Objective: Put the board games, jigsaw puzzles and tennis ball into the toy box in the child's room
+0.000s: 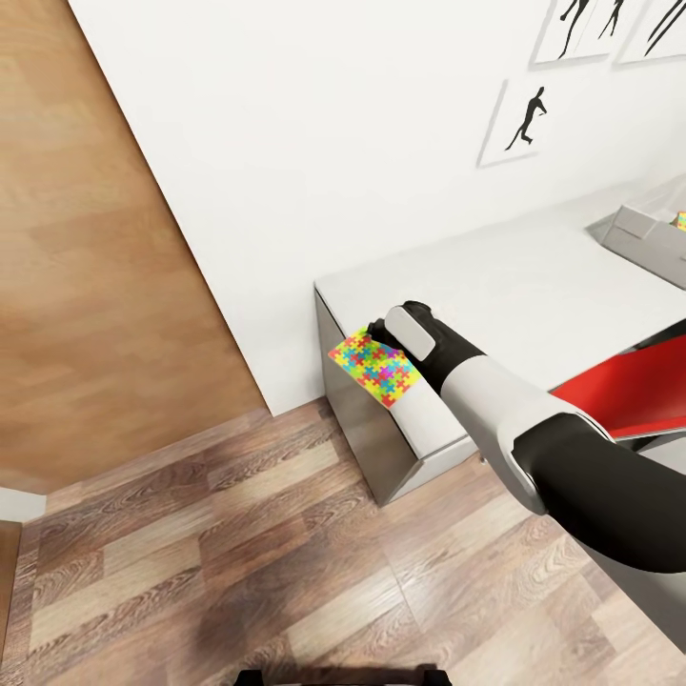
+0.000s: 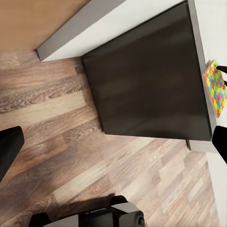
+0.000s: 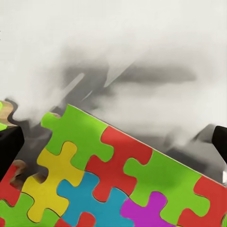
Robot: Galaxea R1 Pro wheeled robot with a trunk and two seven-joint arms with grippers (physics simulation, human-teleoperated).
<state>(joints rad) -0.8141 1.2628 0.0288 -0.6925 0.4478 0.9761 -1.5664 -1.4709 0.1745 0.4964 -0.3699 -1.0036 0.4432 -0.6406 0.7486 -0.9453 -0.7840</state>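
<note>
1. Bright jigsaw pattern in green, red, yellow and blue: jigsaw puzzle (image 1: 375,368), tilted and raised at the end corner of the table (image 1: 534,276), one corner jutting past the edge.
2. Right at the puzzle, right gripper (image 1: 381,335), reaching from the white and black forearm; fingertips hidden behind wrist and puzzle in the head view.
3. Close under the fingers in the right wrist view, puzzle (image 3: 118,175) face up, dark fingertips at either side of it, well apart. Jaws spread wide, puzzle held between them by the look of it.
4. Long axis of the puzzle running at a slant roughly along the line between the fingers, near edge straight and slightly raised against the pale tabletop.
5. Left gripper (image 2: 113,142) over wood floor and the dark cabinet end; dark fingers (image 2: 8,149) far apart, empty. Puzzle (image 2: 215,87) well off beyond one fingertip, so right arm plainly nearer.
6. Toy box (image 1: 640,238) well away from the right fingers, further along the table; another puzzle-patterned scrap inside it. Carry still to come, judging from this.
</note>
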